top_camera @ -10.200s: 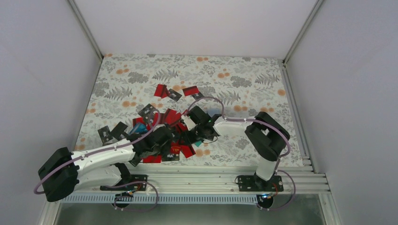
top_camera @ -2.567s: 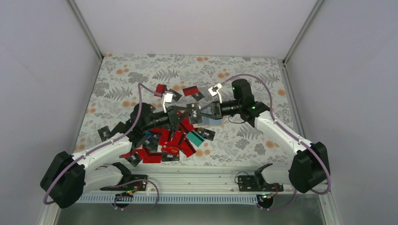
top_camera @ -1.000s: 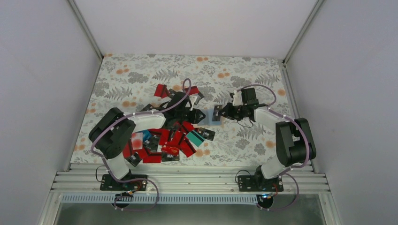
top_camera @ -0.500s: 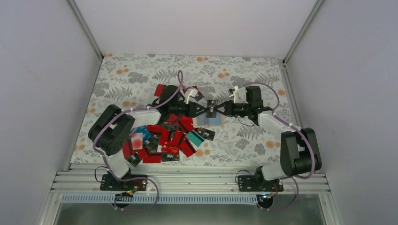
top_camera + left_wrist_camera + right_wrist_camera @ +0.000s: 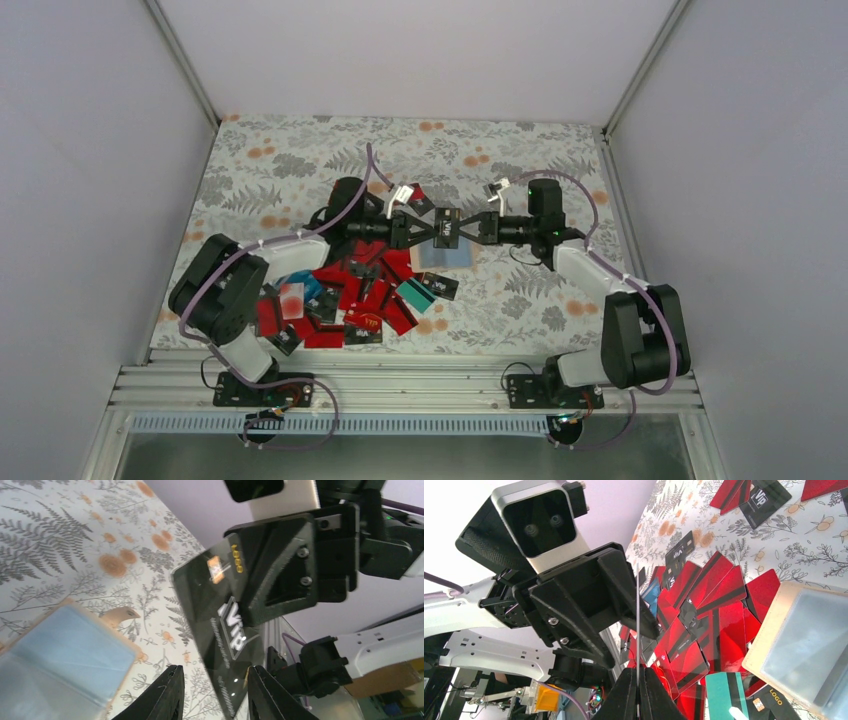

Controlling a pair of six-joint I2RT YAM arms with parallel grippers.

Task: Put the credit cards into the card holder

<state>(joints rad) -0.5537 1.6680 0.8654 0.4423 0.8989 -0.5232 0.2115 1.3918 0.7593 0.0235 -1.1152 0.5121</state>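
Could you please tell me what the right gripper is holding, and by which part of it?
A black rectangular plastic card with white VIP print, pinched by the shut right gripper at its end away from the left gripper.

The card (image 5: pixel 220 625) at the right gripper (image 5: pixel 463 229) is showing black with white lettering and a gold chip. Below it, the holder (image 5: pixel 766 630) is showing tan with pale blue sleeves. Red cards (image 5: pixel 719 610) are covering a white cloth (image 5: pixel 290 165) of grey ferns and orange blossoms.
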